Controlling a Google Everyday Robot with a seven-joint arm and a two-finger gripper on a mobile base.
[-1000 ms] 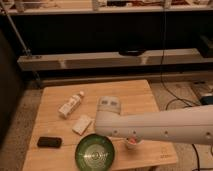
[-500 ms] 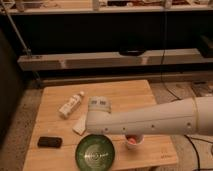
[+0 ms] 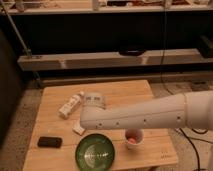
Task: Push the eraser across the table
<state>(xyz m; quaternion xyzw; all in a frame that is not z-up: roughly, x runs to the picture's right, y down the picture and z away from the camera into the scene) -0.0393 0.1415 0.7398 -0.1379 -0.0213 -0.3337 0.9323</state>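
Observation:
The eraser [image 3: 50,142] is a small flat black block lying near the front left corner of the light wooden table [image 3: 125,95]. My white arm reaches in from the right, low over the middle of the table. Its grey gripper end [image 3: 94,100] sits above the table's centre-left, right of the white bottle [image 3: 71,105]. The gripper is well behind and to the right of the eraser and does not touch it.
A green bowl [image 3: 95,151] stands at the front edge, right of the eraser. A small pale block [image 3: 78,129] peeks out under the arm. A small white cup [image 3: 133,138] with something reddish inside stands front right. Shelving runs behind the table, and cables lie on the floor at right.
The arm has swung left over the table, its grey end now closer to the bottle and covering more of the pale block. The eraser, bowl and cup have not moved.

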